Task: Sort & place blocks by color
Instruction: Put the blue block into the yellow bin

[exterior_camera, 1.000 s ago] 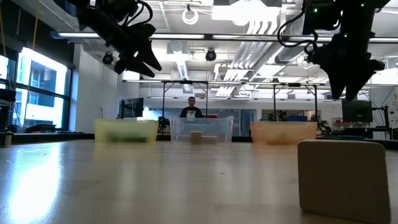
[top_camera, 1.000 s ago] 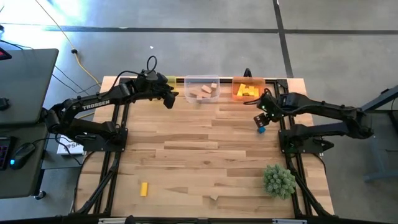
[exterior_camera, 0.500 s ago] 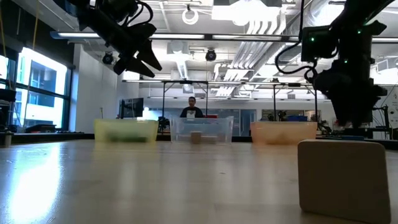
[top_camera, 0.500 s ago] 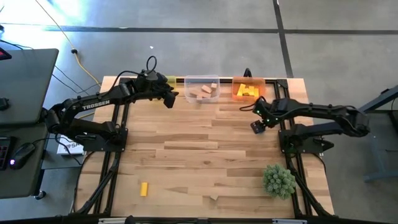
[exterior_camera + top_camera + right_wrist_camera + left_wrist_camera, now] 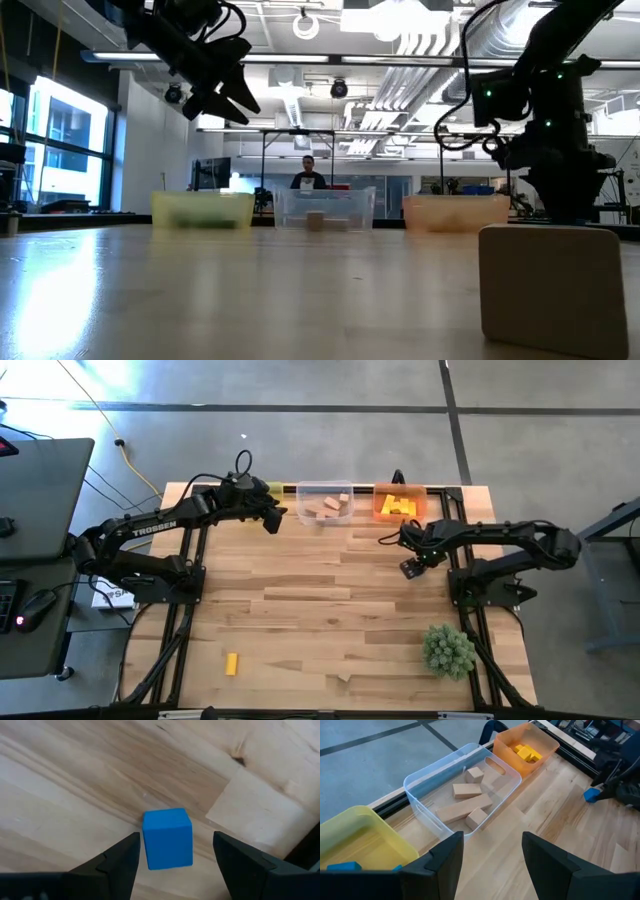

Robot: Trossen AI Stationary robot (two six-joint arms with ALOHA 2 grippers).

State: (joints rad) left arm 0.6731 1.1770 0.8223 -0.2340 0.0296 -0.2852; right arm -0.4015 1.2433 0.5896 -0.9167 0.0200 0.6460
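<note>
Between the spread fingers of the right gripper [image 5: 170,865] sits a blue cube [image 5: 168,838], resting flat on the table [image 5: 300,590] near its far right side, a little in front of the orange bin [image 5: 398,505]. The fingers stand open on either side of it and do not touch it. It looks like a small painted wooden piece: light, stiff, with flat smooth faces that could slip if pinched off-centre. I judge the best hold is square across two opposite side faces, low enough that the cube cannot twist out.

Around it the boards are bare, so there is room to close and lift straight up. The orange bin holds yellow pieces [image 5: 527,753]; the clear bin [image 5: 415,787] beside it holds tan blocks [image 5: 465,805]; the yellow bin [image 5: 350,830], at the far left of the row, already shows a blue piece [image 5: 342,866], so the cube probably belongs there, which means a long carry along the back edge past two bin rims.

The left gripper [image 5: 490,865] hovers with its fingers open and empty above the table, just in front of the yellow and clear bins, so it may crowd that route.

Near the front edge lie a yellow bar [image 5: 231,663] and a tan block [image 5: 345,678], with a green plant ball [image 5: 448,650] at the right.
</note>
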